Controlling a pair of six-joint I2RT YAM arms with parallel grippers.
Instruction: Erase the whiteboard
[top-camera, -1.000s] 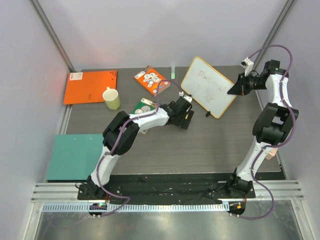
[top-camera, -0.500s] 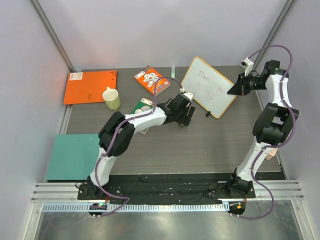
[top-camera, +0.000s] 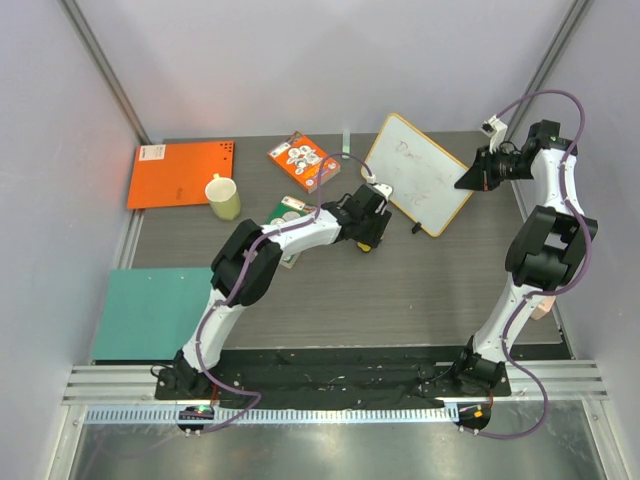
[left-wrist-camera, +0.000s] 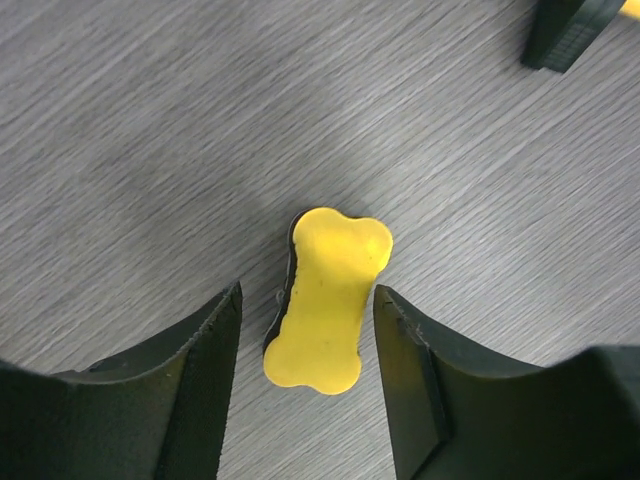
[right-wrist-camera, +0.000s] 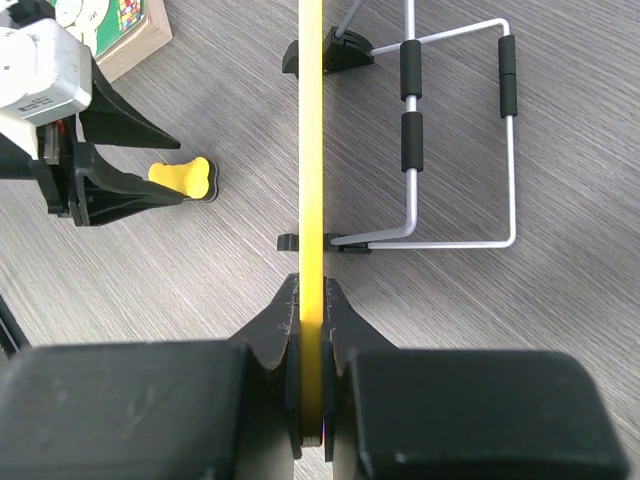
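**Left end effector.** In the top view the left gripper (top-camera: 366, 230) sits at frame centre, low over the grey wood-grain table (top-camera: 400, 300), just lower left of the whiteboard (top-camera: 415, 172). In its wrist view the two black fingers (left-wrist-camera: 205, 385) are partly spread and straddle a yellow bone-shaped eraser (left-wrist-camera: 330, 300) lying flat on the table. There is a clear gap between the eraser and the finger on the frame's left. The finger on the frame's right is just beside the eraser's edge, and whether it touches cannot be told. Nothing is gripped.

**Right end effector.** The right gripper (right-wrist-camera: 312, 290) is pressed together on the whiteboard's yellow-orange frame, pinching its edge between both fingers. In the top view this grip is at the board's right corner, in the upper right of the frame.

**Task object.** The whiteboard is right of centre in the upper part of the top view. It is tilted, propped on a wire stand (right-wrist-camera: 455, 240) fitted with black sleeves, and its small black feet are on the table. Faint dark handwriting shows on its white face.

**Other items.**
- An orange sheet (top-camera: 180, 172) is at upper left.
- A pale mug (top-camera: 223, 197) is beside the orange sheet.
- A teal sheet (top-camera: 150, 310) is at lower left.
- An orange card box (top-camera: 303, 160) is at upper centre.
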